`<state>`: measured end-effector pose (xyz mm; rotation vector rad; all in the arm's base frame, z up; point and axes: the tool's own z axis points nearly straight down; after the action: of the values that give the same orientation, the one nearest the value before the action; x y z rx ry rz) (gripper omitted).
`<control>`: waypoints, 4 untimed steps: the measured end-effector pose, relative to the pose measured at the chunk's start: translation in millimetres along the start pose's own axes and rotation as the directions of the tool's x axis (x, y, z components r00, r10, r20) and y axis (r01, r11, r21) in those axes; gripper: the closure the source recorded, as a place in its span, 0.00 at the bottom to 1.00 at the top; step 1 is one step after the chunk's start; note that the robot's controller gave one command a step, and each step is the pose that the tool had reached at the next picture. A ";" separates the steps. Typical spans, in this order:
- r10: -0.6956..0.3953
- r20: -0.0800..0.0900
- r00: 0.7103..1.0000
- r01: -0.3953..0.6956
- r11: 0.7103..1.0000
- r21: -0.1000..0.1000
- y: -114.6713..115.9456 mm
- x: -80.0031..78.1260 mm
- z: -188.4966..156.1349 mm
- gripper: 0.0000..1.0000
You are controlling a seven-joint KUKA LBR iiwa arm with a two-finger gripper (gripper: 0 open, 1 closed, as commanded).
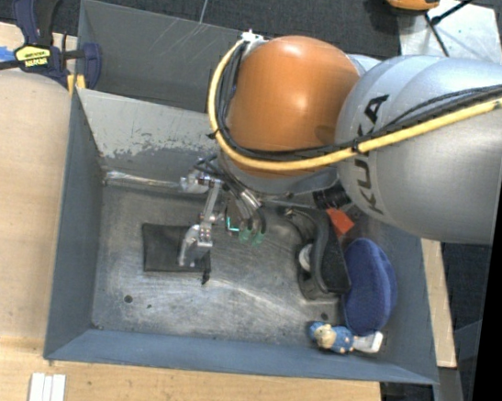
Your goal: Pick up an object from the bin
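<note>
The thing under me is a flat dark rectangular pad (165, 248) lying on the floor of the grey bin (73, 244), left of the middle. Its longer side runs roughly left to right across the camera view, a little askew to the bin's walls, with its right end towards me. My fingers (196, 247) come down at that right end, touching or just above the pad's edge. Whether they are spread or pressed together I cannot tell from this angle.

My arm (433, 156) reaches in from the right, its thick grey link lying across the bin's right wall. The orange cover (285, 93) of my wrist hangs over the back middle of the bin, ringed by a yellow cable (279, 162), and the wrist points steeply down at the floor.

Well apart on the right lie a blue oval cushion-like thing (370, 290), a dark grey piece (320, 270) beside it, and a small figure (343, 339) in the near right corner
</note>
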<state>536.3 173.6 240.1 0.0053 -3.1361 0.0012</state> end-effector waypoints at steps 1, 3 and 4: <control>-0.357 0.004 0.934 0.357 0.934 0.001 14.8 -2.6 163.3 0.00; -0.715 0.015 0.699 0.715 0.699 0.004 5.7 -79.2 164.4 0.00; -0.601 0.021 0.799 0.601 0.799 0.004 -51.1 -63.9 164.0 0.00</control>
<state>599.5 122.6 75.8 1.0060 -2.9923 -0.0063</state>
